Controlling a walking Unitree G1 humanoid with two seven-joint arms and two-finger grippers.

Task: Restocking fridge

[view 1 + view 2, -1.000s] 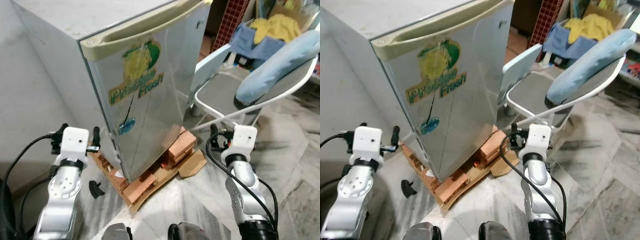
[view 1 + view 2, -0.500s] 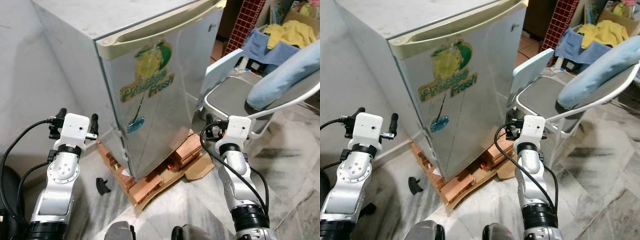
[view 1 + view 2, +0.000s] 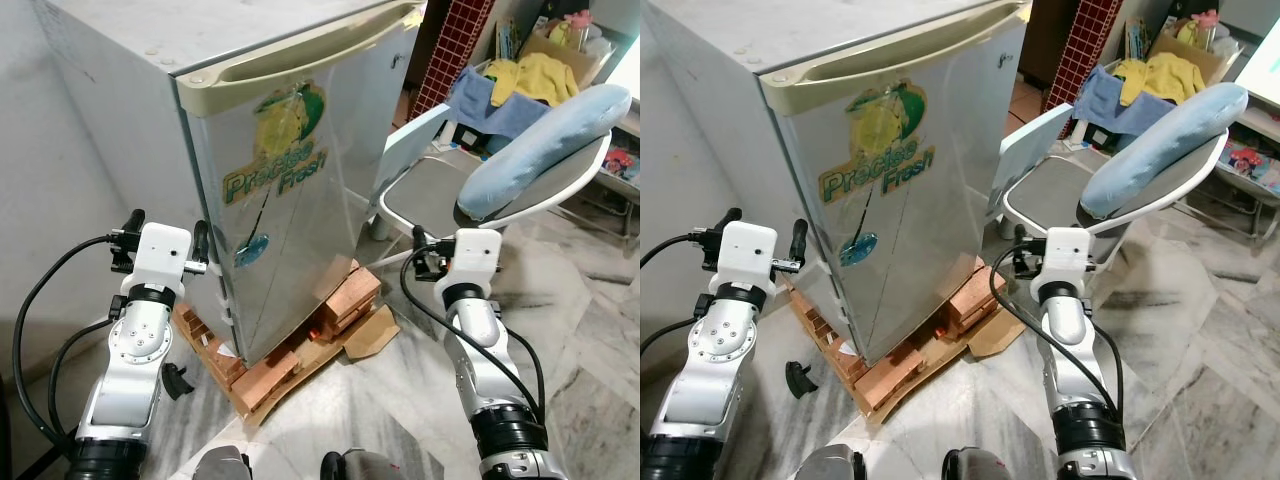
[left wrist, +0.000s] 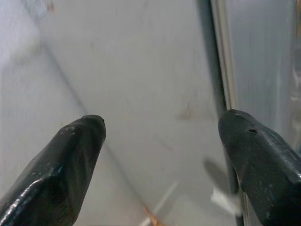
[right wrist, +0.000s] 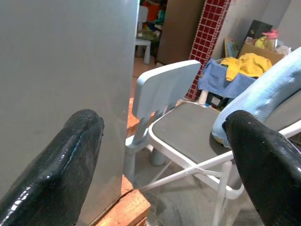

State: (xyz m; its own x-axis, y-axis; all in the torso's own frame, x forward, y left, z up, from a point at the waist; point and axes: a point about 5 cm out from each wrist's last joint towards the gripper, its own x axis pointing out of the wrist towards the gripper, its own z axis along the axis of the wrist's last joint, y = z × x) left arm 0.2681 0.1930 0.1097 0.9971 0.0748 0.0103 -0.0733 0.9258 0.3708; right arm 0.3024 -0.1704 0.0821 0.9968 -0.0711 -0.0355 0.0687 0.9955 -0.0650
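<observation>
A small silver fridge (image 3: 300, 150) with a "Precise Fresh" sticker stands in front of me, door shut. A cream handle (image 3: 300, 50) runs along the door's top edge. My left gripper (image 3: 165, 230) is raised at the fridge's left corner, open, with nothing between its fingers (image 4: 70, 160); its wrist view looks along the fridge's side wall. My right gripper (image 5: 164, 125) is raised to the right of the fridge and is also open and empty. It faces the gap between the fridge (image 5: 61, 84) and a chair.
The fridge rests on bricks (image 3: 345, 295) and torn cardboard (image 3: 365, 335). Close on its right stand a folding chair (image 3: 440, 185) with a blue cushion (image 3: 540, 150) and a small white chair (image 3: 415, 135). A box of cloths (image 3: 520, 80) sits behind. A black scrap (image 3: 178, 380) lies on the floor.
The whole picture has shifted because the camera moved. Both arms keep the same raised pose either side of the fridge, and both grippers stay open.
</observation>
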